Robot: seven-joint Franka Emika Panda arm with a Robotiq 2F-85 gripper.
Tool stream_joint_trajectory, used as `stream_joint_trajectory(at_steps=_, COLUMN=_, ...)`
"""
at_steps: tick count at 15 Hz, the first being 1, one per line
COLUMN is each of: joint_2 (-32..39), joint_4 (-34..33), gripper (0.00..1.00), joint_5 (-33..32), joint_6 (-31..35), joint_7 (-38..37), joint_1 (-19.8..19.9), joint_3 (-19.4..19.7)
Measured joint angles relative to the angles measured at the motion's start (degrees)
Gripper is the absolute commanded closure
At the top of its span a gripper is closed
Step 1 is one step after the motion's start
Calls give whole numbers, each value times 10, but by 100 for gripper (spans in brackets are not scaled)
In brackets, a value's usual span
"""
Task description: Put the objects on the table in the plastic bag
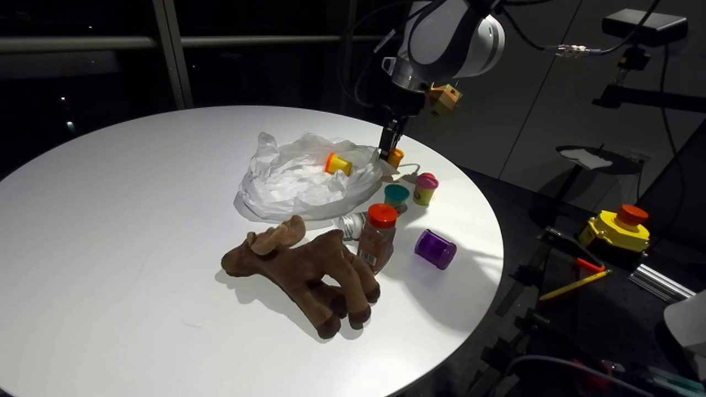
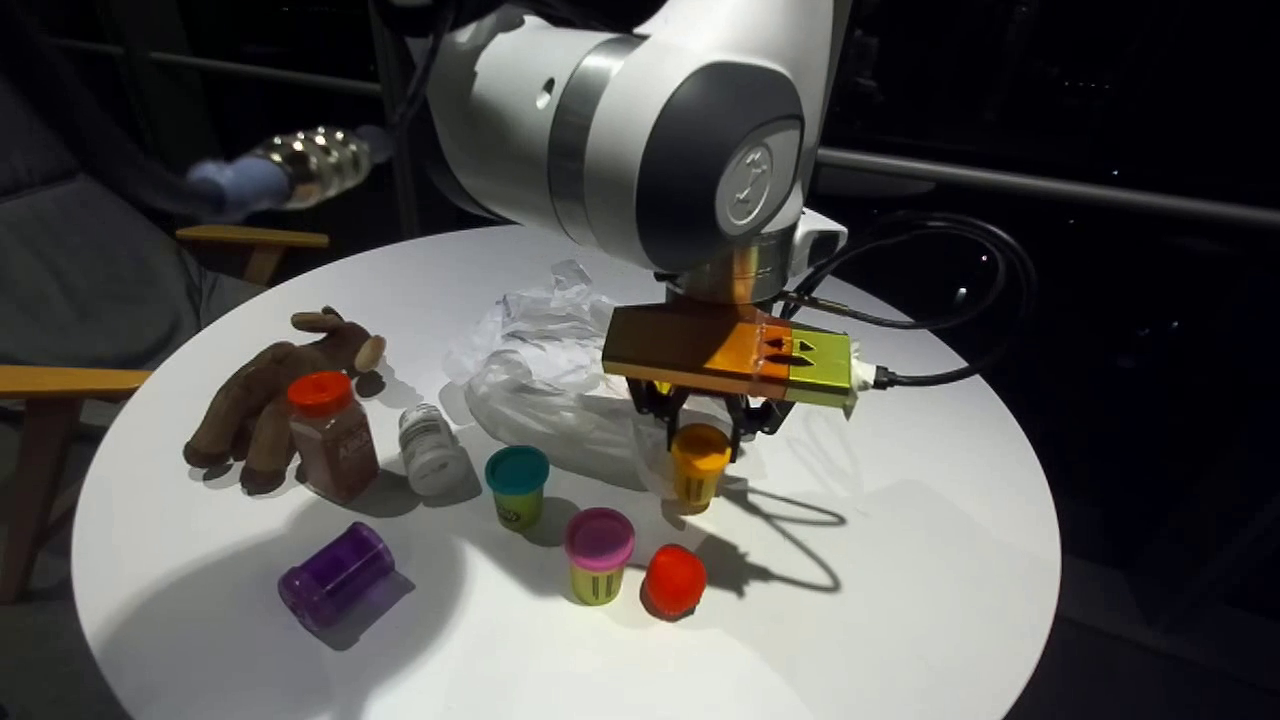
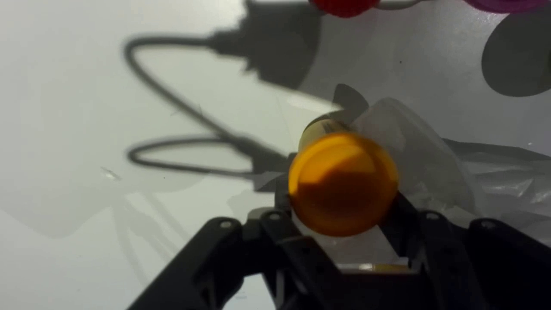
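- White and smooth, the desk (image 1: 121, 209) is bounded by a curved rim, beside which a wooden chair arm (image 2: 70, 381) is seen in an exterior view.
- The broadest open stretch is found on the far side of the bag from the loose tubs; another, marked by looped cable shadows, is found between the hand and the rim.
- The hand (image 2: 706, 450) is narrowed around the orange-lidded Play-Doh tub (image 2: 698, 475), a finger set at each side; whether the tub is raised off the desk cannot be told.
- One white plastic bag (image 1: 292, 190) is spread crumpled, its edge seen just beside the held tub.
- Four Play-Doh tubs are counted: the one held, a yellow tub with an orange-red lid (image 1: 337, 164) tipped over in the bag, and, upright near each other, a teal-lidded tub (image 2: 517, 490) and a pink-lidded tub (image 2: 598, 555).
- One red rounded object (image 2: 675, 580) is seen just beside the pink-lidded tub.
- One purple cylinder (image 2: 338, 575) is laid on its side between the spice jar and the rim.
- One white bottle (image 2: 430, 450), lying, is found beside one upright red-capped spice jar (image 2: 335, 440).
- One brown plush moose (image 1: 303, 264) is stretched out next to that jar.
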State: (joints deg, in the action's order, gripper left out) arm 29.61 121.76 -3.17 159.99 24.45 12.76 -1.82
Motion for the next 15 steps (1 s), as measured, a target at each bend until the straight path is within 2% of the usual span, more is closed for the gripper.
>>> stream_joint_trajectory(at_steps=7, joint_2=-58, joint_4=0, gripper=79, joint_5=-57, joint_6=-145, joint_7=-83, joint_1=-55, joint_3=51)
stream_joint_trajectory(at_steps=10, joint_2=-75, joint_4=-2, gripper=79, joint_5=-58, joint_6=-179, joint_7=-96, joint_1=-69, joint_3=47)
stream_joint_trajectory(at_steps=15, joint_2=-72, joint_4=-14, gripper=79, joint_5=-45, joint_6=-165, joint_7=-95, joint_1=-82, joint_3=7)
